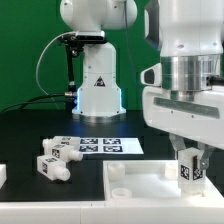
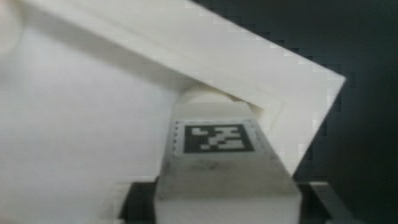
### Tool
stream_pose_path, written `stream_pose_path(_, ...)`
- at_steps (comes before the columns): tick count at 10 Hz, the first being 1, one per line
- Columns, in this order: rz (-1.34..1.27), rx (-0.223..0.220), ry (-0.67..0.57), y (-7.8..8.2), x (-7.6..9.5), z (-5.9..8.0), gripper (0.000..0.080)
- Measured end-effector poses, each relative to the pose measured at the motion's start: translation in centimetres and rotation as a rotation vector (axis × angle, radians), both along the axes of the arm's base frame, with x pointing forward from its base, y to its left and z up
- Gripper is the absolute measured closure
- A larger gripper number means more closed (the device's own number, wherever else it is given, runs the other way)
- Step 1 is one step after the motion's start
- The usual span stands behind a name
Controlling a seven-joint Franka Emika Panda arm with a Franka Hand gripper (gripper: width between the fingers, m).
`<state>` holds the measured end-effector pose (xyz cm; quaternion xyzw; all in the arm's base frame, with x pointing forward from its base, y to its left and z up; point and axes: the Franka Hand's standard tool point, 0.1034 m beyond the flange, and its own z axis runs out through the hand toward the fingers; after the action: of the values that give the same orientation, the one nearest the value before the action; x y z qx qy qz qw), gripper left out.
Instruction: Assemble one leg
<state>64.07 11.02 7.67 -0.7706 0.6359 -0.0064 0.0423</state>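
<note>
Pinching a leg [image 1: 188,168], the gripper [image 1: 189,160] was seen above the panel's [image 1: 140,180] corner.
Spare legs [image 1: 55,157] were left near the marker board [image 1: 100,145] mid-bench.

So the leg [image 1: 187,168] is a short chunky white peg with a black-and-white square tag on its side, standing upright and pinched in the claw [image 1: 188,176]. It sits right at the corner of the square panel [image 1: 135,190] on the exterior view's right. In the wrist view the leg [image 2: 215,160] points at the panel's raised corner rim (can't tell if it's actually seated).
</note>
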Motion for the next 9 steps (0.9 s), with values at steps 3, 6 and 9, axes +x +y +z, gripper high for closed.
stream_pose_path(3, -0.092, 0.012, -0.003, -0.1, -0.1, 0.0, 0.0515)
stream_pose_path(6, 0.375, -0.023, -0.019, 0.6, -0.4, -0.6, 0.0183)
stream_pose_path(9, 0.649, -0.031, -0.027, 2.0, -0.9, -0.6, 0.016)
